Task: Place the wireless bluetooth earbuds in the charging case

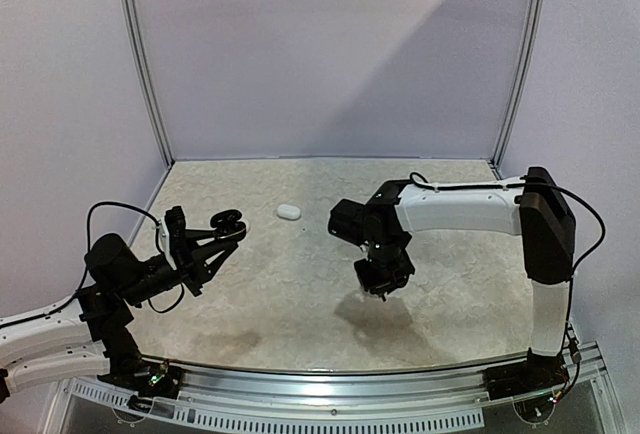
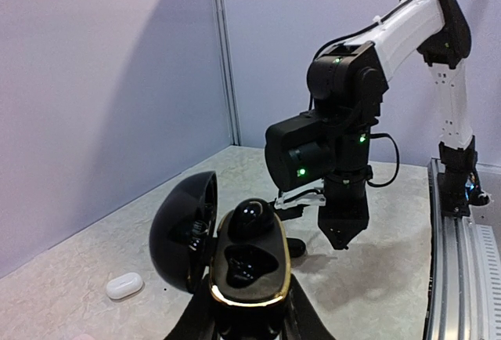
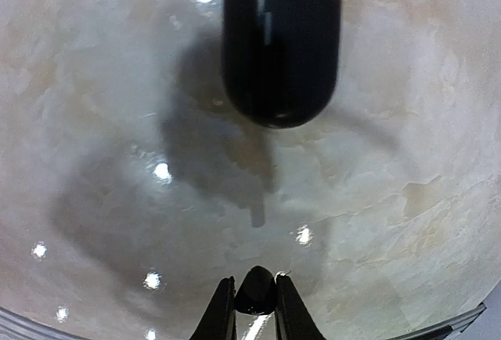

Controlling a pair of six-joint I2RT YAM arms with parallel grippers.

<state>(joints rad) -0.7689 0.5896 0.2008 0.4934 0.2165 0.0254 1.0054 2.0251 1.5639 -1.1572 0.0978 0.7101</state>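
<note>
Black case: in the top view, the left gripper (image 1: pixel 222 231) holds the open black charging case (image 1: pixel 228 221) up in the air on the left side of the table (image 1: pixel 300 314).
White thing: a small white case (image 1: pixel 289 212) lies on the table between the two arms, near the back.
Right arm, top view: the right gripper (image 1: pixel 380 289) points down, a little above the table. What it holds is too small to see here.
Left wrist view: the left jaws are pressed tight on the bottom of the charging case (image 2: pixel 250 265). The lid (image 2: pixel 184 230) stands open to the left. One black earbud in the case (image 2: pixel 250 216) sits in the far slot. The near slot (image 2: pixel 249 265) looks empty.
Also there: the right gripper (image 2: pixel 343 238) hangs just past the case, above the table, and the white case (image 2: pixel 124 285) lies low on the left.
Right wrist view: the right jaws pinch a tiny black earbud (image 3: pixel 254 291) at their tips. A big black oval shape (image 3: pixel 281 42) is at the top; I cannot tell what it is.
Step now: I think one earbud is in, and the second one is picked up.
Next move: the right arm needs to carry its earbud over the empty slot, line it up, and lower it in gently.
</note>
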